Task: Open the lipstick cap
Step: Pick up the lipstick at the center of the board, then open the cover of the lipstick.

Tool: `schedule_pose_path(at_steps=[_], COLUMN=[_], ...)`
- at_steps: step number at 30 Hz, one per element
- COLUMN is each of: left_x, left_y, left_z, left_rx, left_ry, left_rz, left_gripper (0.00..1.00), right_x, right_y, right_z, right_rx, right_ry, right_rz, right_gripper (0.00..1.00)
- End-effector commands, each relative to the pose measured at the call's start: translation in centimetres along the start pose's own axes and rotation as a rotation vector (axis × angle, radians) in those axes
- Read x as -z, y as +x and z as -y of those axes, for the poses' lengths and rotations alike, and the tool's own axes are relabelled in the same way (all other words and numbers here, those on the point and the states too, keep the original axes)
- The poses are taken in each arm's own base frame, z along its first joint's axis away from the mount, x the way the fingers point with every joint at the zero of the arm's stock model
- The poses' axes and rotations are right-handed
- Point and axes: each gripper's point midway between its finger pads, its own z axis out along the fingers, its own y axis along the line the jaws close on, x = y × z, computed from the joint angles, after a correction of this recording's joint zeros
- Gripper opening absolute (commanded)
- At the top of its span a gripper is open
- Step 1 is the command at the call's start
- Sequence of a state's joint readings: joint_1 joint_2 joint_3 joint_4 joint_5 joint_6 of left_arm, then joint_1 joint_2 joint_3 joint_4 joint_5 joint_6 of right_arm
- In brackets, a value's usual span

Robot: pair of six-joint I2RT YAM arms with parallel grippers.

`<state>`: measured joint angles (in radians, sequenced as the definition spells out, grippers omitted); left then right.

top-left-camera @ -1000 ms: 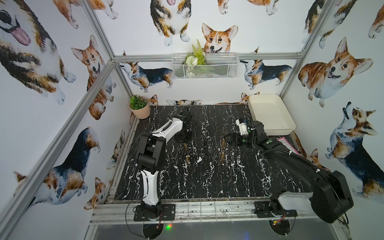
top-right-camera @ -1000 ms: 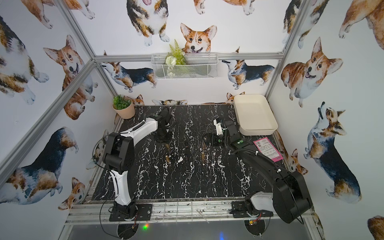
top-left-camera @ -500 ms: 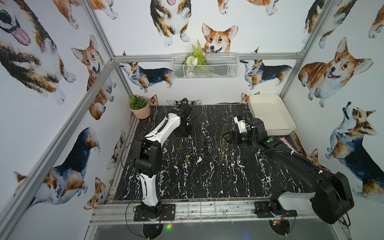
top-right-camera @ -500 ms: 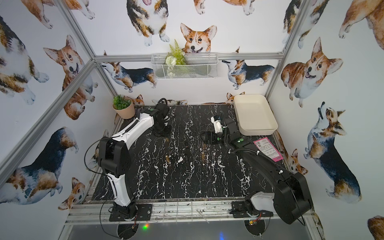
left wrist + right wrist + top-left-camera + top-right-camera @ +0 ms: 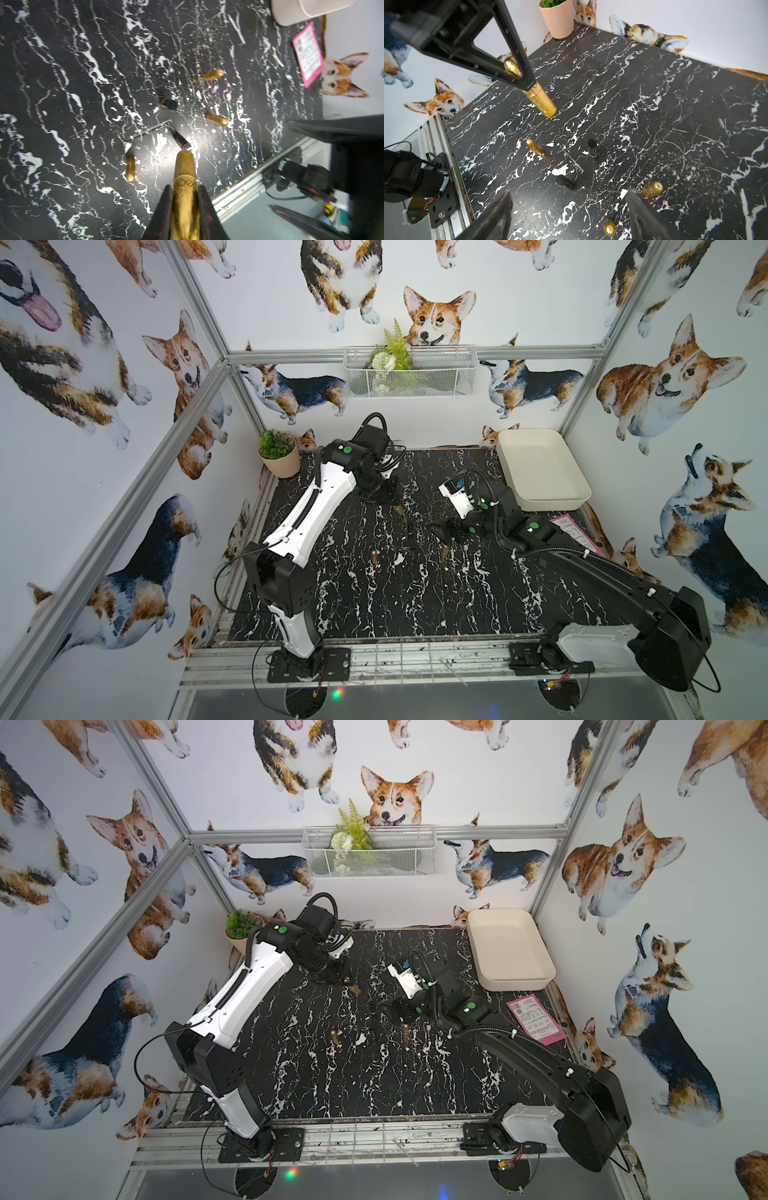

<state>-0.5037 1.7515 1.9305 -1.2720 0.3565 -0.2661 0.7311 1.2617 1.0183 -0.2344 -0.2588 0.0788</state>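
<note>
Our left tool (image 5: 184, 186) pinches the gold lipstick (image 5: 184, 164) by one end over the far left part of the bench (image 5: 415, 605), and the free end slants down toward the marble. Our right tool (image 5: 569, 192) stands spread wide, gripping nothing, above a black tube (image 5: 564, 181) on the bench.

White walls (image 5: 498, 290) printed all over with corgis close in on three sides, braced by silver metal bars (image 5: 540, 351). On the back wall hangs a white wire basket (image 5: 440, 377) with a green fern (image 5: 395, 350) in it. The tabletop (image 5: 415, 601) is black marble, veined white. A potted plant (image 5: 279, 454) stands in its far left corner, a cream tray (image 5: 552, 504) in the far right, a pink card (image 5: 536, 1019) near the tray.
</note>
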Motion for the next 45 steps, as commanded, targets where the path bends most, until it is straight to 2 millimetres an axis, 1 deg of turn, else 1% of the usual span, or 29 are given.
schedule_pose_path(at_steps=[1,5,8,15,20,30,37,39,45], left_x=[0.8,0.8,0.9,0.4,0.4,0.3,0.1,0.1,0.1], left_y=[1.4,2.3,2.6,2.8,2.5,2.6,2.5,2.5,2.4], left_z=[2.4,3.8,5.1,5.8,6.5,6.8,7.0,7.0,7.0], left_rx=[0.028,0.001,-0.012,-0.018,-0.017,-0.024,-0.026,-0.027,-0.029], left_ry=[0.126,0.159,0.213,0.250,0.282,0.296,0.309,0.305,0.306], left_rz=[-0.042,-0.062,-0.068,-0.084,-0.084,-0.094,-0.099,-0.099,-0.096], left_gripper=[0.07,0.06,0.06,0.05,0.04,0.03,0.03,0.02,0.02], right_x=[-0.4,-0.4,-0.2,0.2,0.0,-0.4,-0.7,-0.7,-0.7], right_y=[-0.8,-1.4,-1.4,-1.8,-1.3,-1.0,-1.3,-1.3,-1.0], right_z=[-0.6,-1.1,-1.2,-1.8,-2.0,-2.1,-2.2,-2.2,-2.3], right_rx=[0.088,0.110,0.132,0.136,0.139,0.141,0.149,0.151,0.146], right_ry=[-0.005,-0.021,-0.016,-0.040,-0.048,-0.061,-0.065,-0.064,-0.070], right_rz=[0.021,0.034,0.020,0.026,0.013,-0.014,-0.014,-0.014,-0.027], right_gripper=[0.85,0.81,0.79,0.78,0.76,0.69,0.64,0.59,0.52])
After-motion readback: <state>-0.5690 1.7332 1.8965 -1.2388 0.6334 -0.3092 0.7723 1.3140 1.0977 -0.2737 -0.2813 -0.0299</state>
